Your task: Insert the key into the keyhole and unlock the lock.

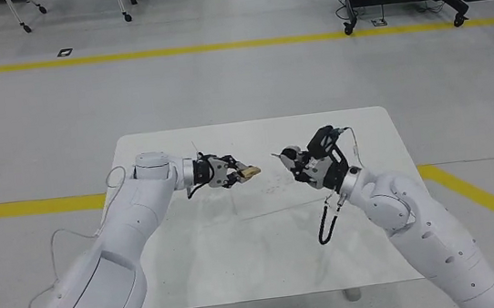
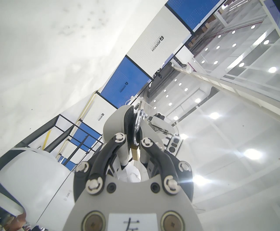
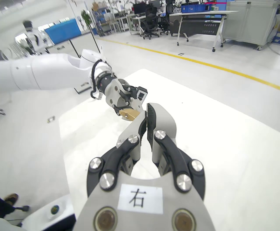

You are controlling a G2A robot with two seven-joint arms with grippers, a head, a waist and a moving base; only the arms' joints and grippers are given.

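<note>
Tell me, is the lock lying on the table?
No, it is held up. The left gripper is shut on the lock, above the table.

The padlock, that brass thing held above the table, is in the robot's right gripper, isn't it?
No, the left gripper holds the padlock above the table; the left wrist view shows it clamped in that arm's own gripper.
</note>
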